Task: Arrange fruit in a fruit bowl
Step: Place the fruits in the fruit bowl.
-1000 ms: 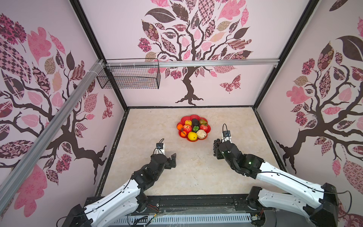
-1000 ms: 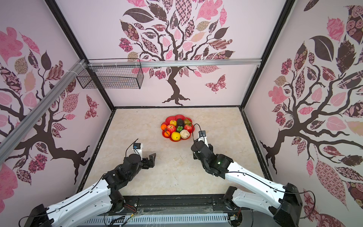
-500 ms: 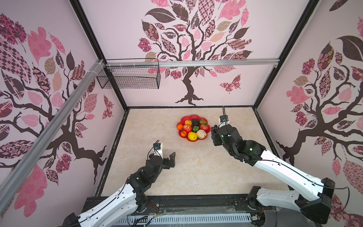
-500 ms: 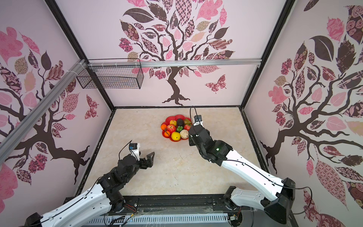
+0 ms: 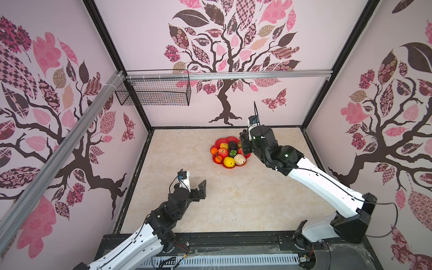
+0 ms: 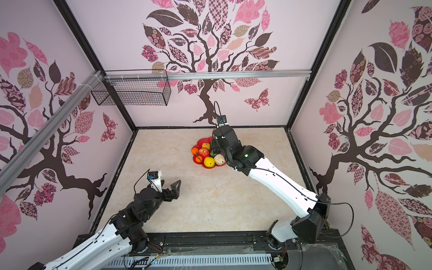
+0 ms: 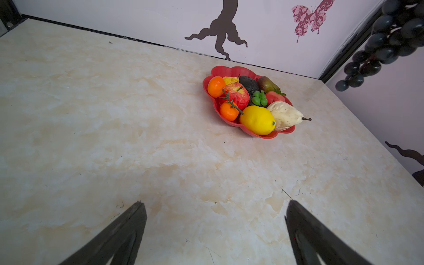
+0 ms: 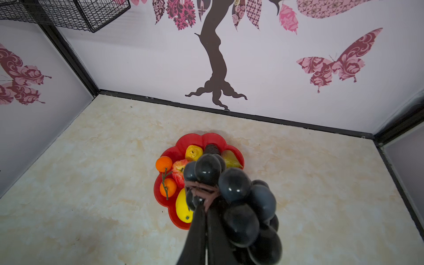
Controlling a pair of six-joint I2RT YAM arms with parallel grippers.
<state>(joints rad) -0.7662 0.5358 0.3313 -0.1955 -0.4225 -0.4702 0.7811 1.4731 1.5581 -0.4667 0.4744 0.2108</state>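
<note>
Jaws of right gripper were clamped on glossy dark grape bunch above crowded scalloped red bowl (left gripper was spread wide, empty); roll-off was judged likely on release.

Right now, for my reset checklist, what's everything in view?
bowl: one, red, on table
oranges: two, orange, in bowl
apple: one, red, in bowl
lemon: one, yellow, in bowl
cream fruit: one, cream, in bowl
pear: one, yellow, in bowl
other red fruit: one, red, in bowl
avocado: one, dark, in bowl
fig: one, brown-green, in bowl
grapes: one bunch, dark, held aloft
basket: one, black, on rail
table: one, cream, cell floor
left gripper: one, black, open above table
right gripper: one, black, shut on grapes
</note>
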